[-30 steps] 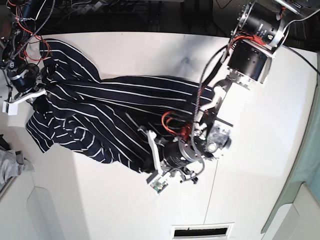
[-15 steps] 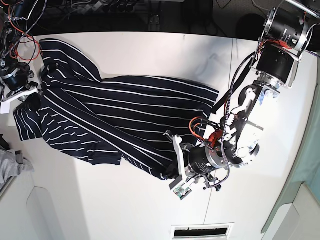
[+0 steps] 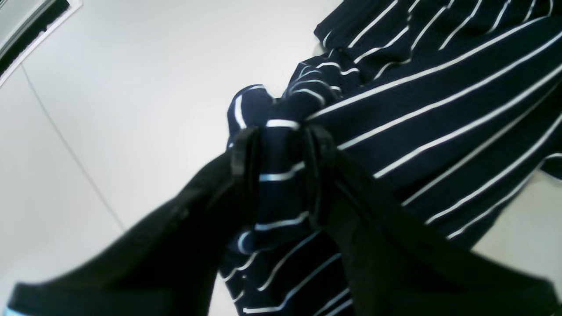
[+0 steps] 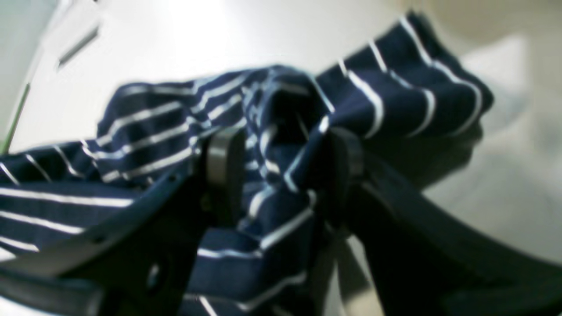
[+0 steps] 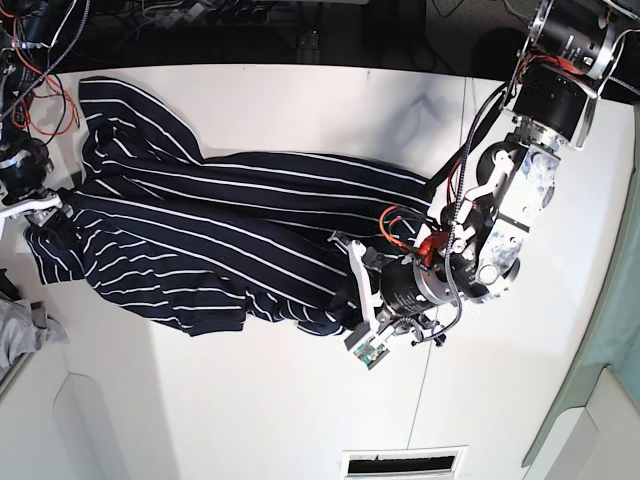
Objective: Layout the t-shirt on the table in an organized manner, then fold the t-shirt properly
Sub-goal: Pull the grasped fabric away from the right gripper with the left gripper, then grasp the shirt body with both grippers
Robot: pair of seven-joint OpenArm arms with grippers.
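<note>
In the left wrist view, the left hand (image 3: 279, 169) has a bunched fold of the t-shirt (image 3: 439, 101) between its open fingers. The right hand (image 4: 281, 175) likewise has its open fingers around a crumpled wad of striped fabric. Farther out, the shirt lies stretched and rumpled across the white counter (image 5: 300, 400) between the two arms, with a grey cloth (image 5: 20, 330) at the counter's edge

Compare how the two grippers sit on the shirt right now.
The left gripper straddles a narrow bunched edge of the shirt; the right gripper straddles a thicker, crumpled wad. In the base view, left is mid-table, right at the left edge. Both have fabric between their jaws.
</note>
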